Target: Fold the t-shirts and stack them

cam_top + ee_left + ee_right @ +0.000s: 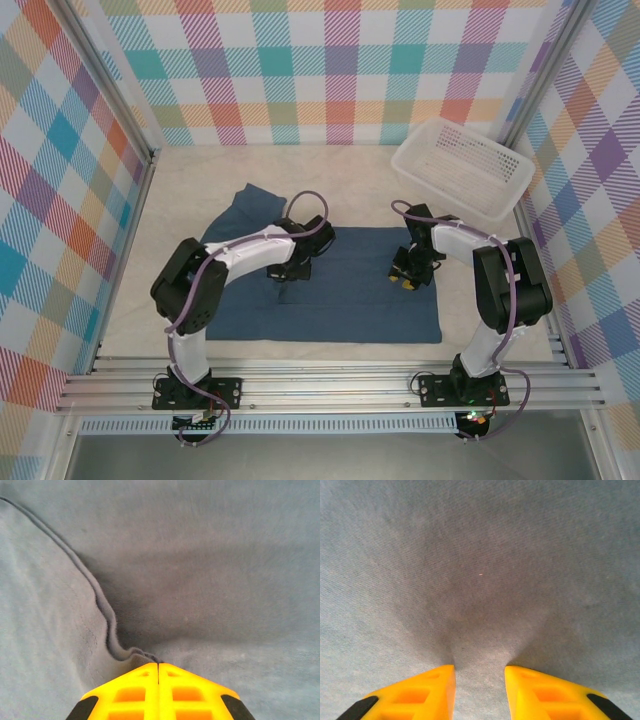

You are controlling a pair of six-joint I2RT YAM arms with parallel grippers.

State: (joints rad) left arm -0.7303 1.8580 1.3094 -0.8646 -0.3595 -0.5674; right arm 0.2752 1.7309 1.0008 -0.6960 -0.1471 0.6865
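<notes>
Down at the cloth, the left claw point(158, 672) is pressed together, nipping a hem ridge of the dark teal-blue t-shirt point(350, 305). The right claw point(480, 672) stands part-spread, the same cloth lying flat beneath its fingers. The shirt lies flat mid-counter point(200, 185), one flap poking out far left. It looks soft, light and limp, so it'll sag; edges and corners seem best to grab. Count: one t-shirt, one white perforated basket point(465, 165) far right, two claws.
</notes>
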